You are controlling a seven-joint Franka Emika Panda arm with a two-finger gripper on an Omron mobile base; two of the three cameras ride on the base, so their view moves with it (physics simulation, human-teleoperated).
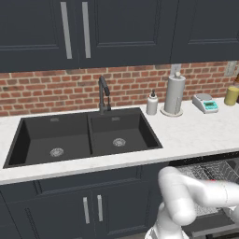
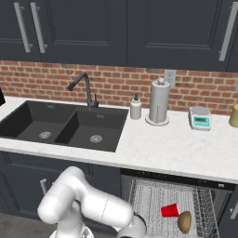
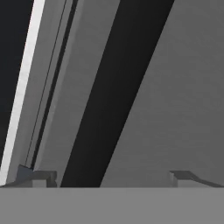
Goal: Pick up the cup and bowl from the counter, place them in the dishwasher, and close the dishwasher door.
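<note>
1. Grey panel surfaces lay close before the gripper (image 3: 109, 177), its fingertips spread wide apart with nothing between them; this was probably the dishwasher door, though the hand view left that uncertain.
2. On the pulled-out wire rack (image 2: 153, 200) lay the cup (image 2: 170, 210) on its side, the bowl (image 2: 184, 221) just beside it.
3. With the rack out, a raised door risked striking it or rattling both.
4. Overhead, the open dishwasher door limited room to rise.
</note>
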